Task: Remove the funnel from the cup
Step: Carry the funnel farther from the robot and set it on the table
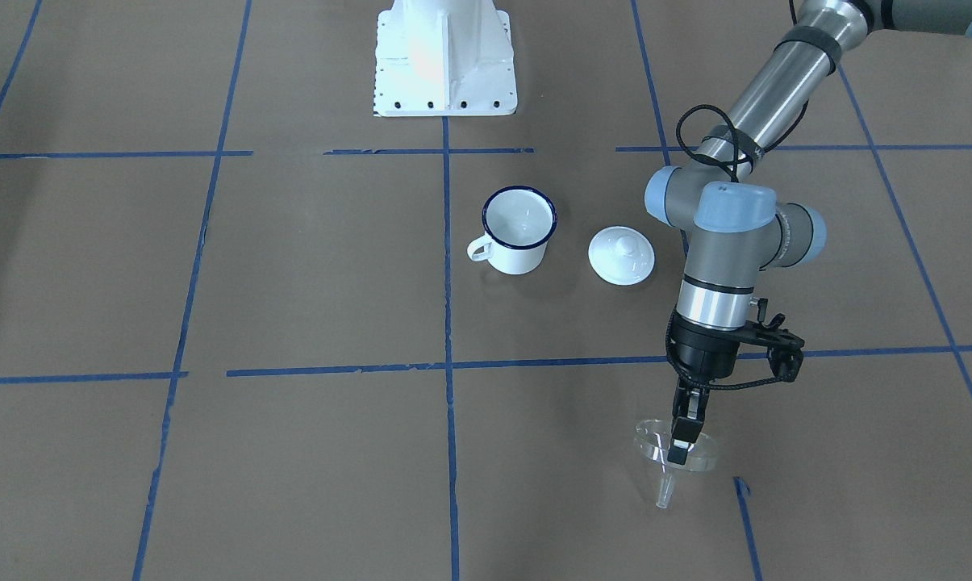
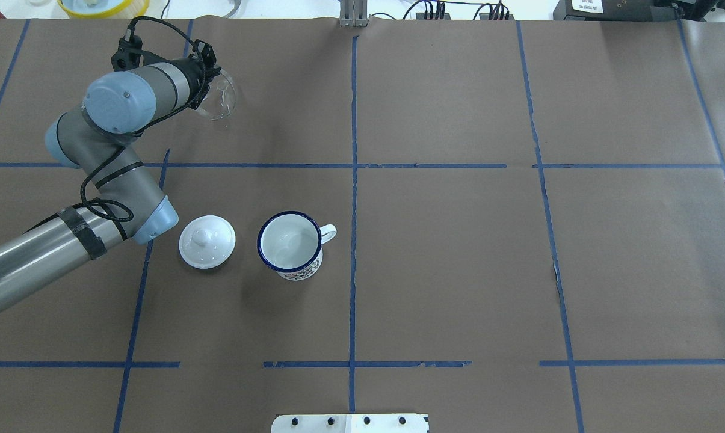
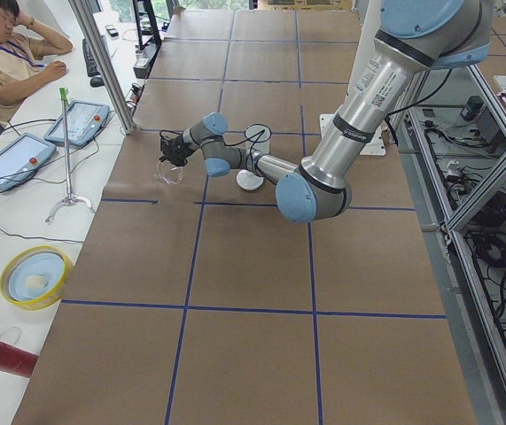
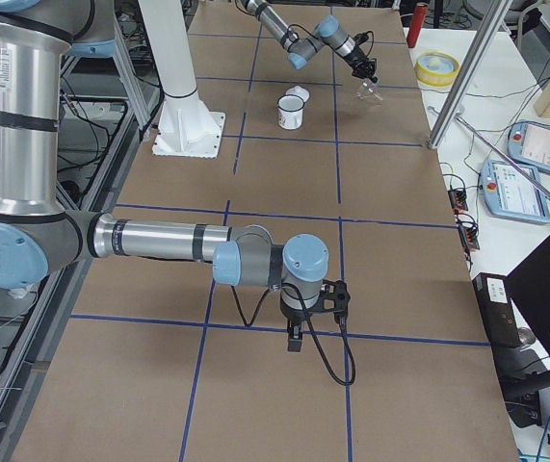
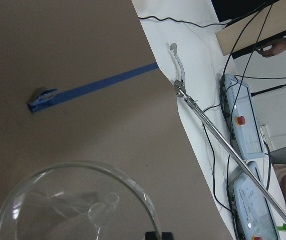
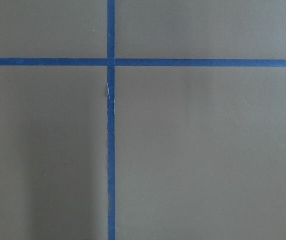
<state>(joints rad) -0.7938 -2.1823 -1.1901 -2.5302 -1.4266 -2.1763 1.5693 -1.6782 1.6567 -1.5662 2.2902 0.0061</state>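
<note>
The clear funnel (image 1: pixel 673 453) is out of the cup and far from it, near the table's far edge on my left side. It is tilted, with its spout toward the table. It also shows in the overhead view (image 2: pixel 219 97) and the left wrist view (image 5: pixel 72 205). My left gripper (image 1: pixel 682 440) is shut on the funnel's rim. The white cup (image 1: pixel 519 230) with a blue rim stands upright and empty near the table's middle (image 2: pixel 290 242). My right gripper (image 4: pixel 294 339) shows only in the exterior right view, low over the paper; I cannot tell its state.
A white knobbed lid (image 1: pixel 621 255) lies on the table beside the cup, between the cup and my left arm. The white robot base (image 1: pixel 445 56) stands behind the cup. The table's edge (image 5: pixel 183 130) is close to the funnel, with teach pendants beyond it.
</note>
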